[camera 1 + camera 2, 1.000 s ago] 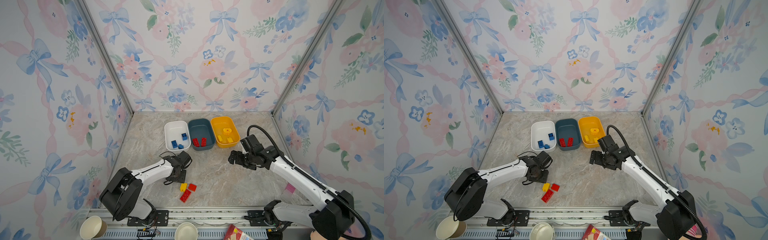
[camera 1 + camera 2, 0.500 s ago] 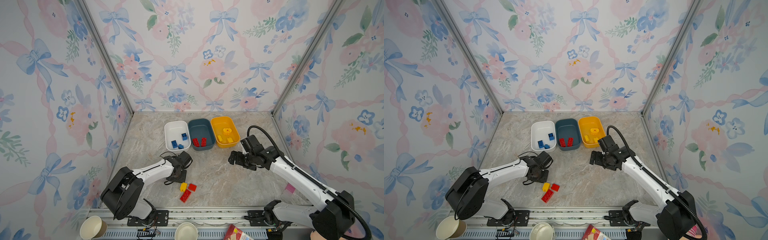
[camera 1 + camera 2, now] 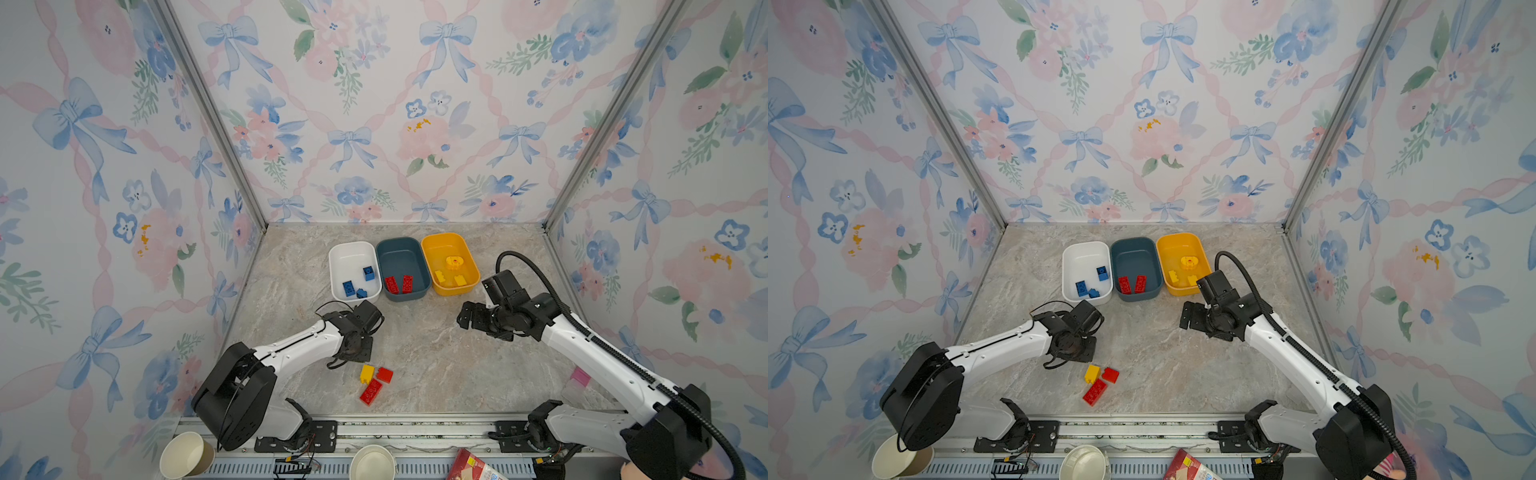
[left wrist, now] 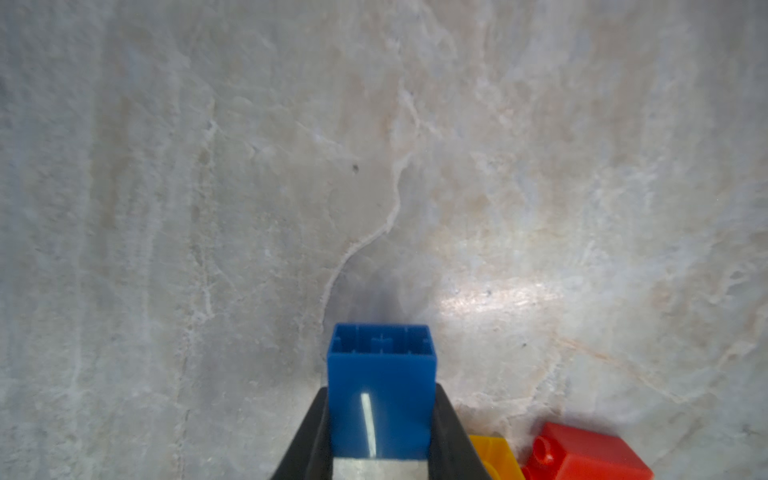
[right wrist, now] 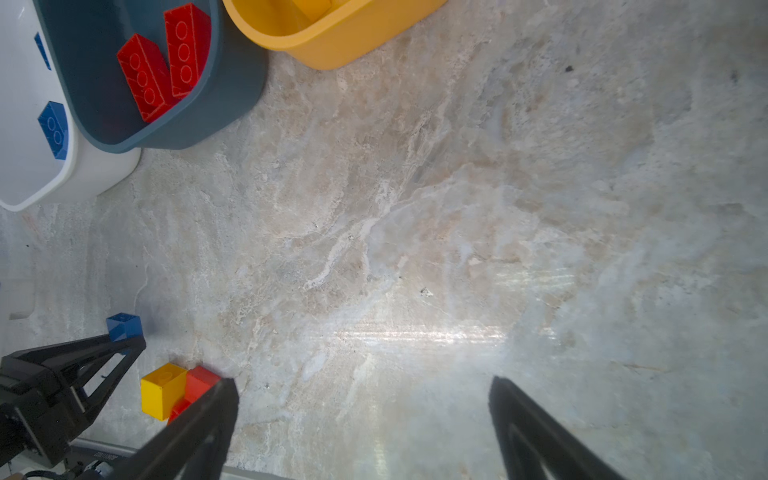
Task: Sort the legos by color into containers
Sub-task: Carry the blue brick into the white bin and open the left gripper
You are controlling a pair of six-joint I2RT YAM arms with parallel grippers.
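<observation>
Nearest, along the front rail, stand two paper cups [image 3: 187,457] [image 3: 372,463] with a red packet [image 3: 473,467] beside them; all three sit off the bench [image 3: 415,353].

Just past the rail, three loose legos huddle together on the marbled top: a long red brick [image 3: 371,392] nearest the edge, then a yellow brick [image 3: 366,372] and a small red brick [image 3: 385,375] side by side and touching; a pale pink block [image 3: 579,377] lies well apart by the right wall.

Just beyond that cluster my left claw [image 4: 381,388] points down at the bench, clenched on a blue brick [image 4: 382,361]; both black fingers [image 4: 316,419] press its smooth sides, and its hollow underside faces the wrist camera; the right wrist view shows the brick poking past the fingertips [image 5: 123,326]; whether it touches the bench I cannot tell.

Across the middle my right claw [image 5: 362,385] hangs over bare bench, released, its two fingers spread wide with nothing between them; it sits near the front corner of the yellow tub [image 3: 440,241].

Farthest back the three tubs stand in a row, sides touching; the white tub [image 3: 332,266] on the left holds three blue bricks [image 3: 348,287]; the teal tub [image 3: 401,245] in the middle holds two red bricks [image 3: 391,284] lying side by side; the yellow tub holds a rounded yellow piece [image 3: 454,262] and two yellow bricks [image 3: 439,276].
</observation>
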